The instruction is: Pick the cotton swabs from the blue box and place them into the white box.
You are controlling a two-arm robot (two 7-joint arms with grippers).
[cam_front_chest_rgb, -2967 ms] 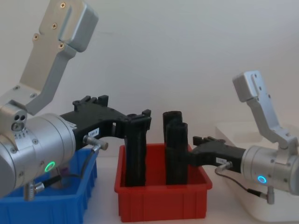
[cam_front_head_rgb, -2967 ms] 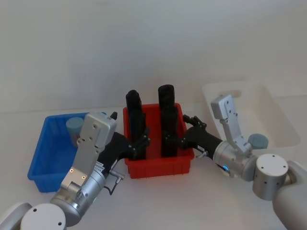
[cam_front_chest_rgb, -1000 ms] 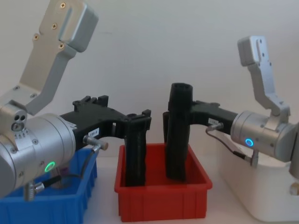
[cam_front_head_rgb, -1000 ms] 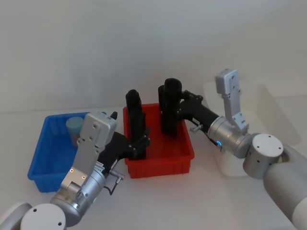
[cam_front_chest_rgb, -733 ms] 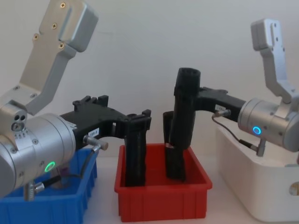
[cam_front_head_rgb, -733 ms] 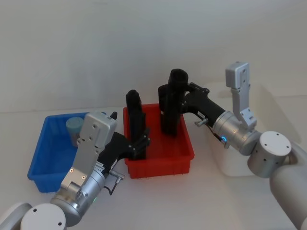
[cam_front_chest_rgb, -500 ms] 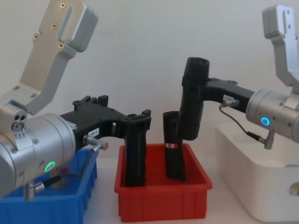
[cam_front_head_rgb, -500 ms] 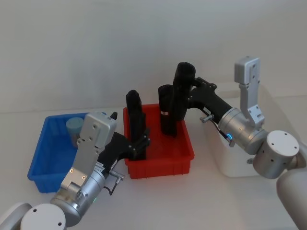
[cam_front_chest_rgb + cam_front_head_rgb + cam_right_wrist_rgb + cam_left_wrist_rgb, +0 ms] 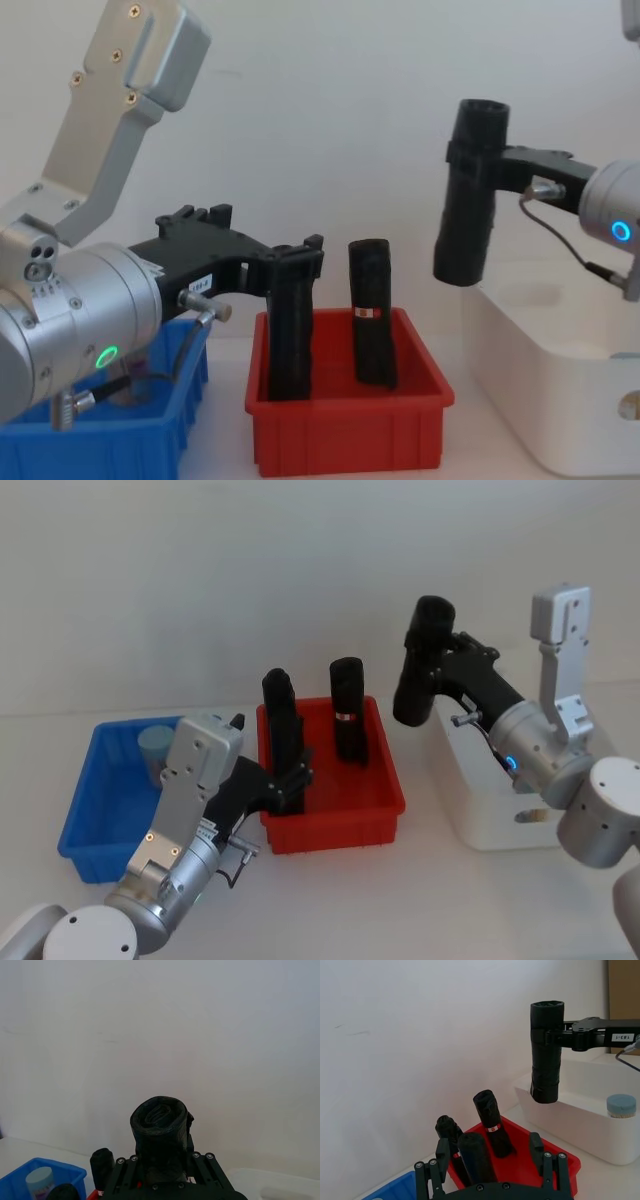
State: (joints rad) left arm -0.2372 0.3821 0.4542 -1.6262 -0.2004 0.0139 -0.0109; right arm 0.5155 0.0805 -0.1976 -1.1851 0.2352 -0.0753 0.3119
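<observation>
One cotton swabs tub (image 9: 155, 744) with a pale blue lid stands in the far corner of the blue box (image 9: 80, 802). Another tub (image 9: 621, 1106) sits inside the white box (image 9: 472, 802). My right gripper (image 9: 432, 670) is shut on a tall black roll (image 9: 418, 660) and holds it in the air over the white box's near-left edge. My left gripper (image 9: 293, 776) is open over the red bin (image 9: 330, 830), its fingers (image 9: 542, 1152) wide apart on either side of a black roll (image 9: 474, 1156).
The red bin stands between the blue box and the white box and holds upright black rolls (image 9: 348, 708). A pale wall runs behind the table. Bare tabletop lies in front of the bins.
My right gripper has lifted the black roll out of the red bin and carried it up and to the right, over the white box's edge. The left arm has not moved.
</observation>
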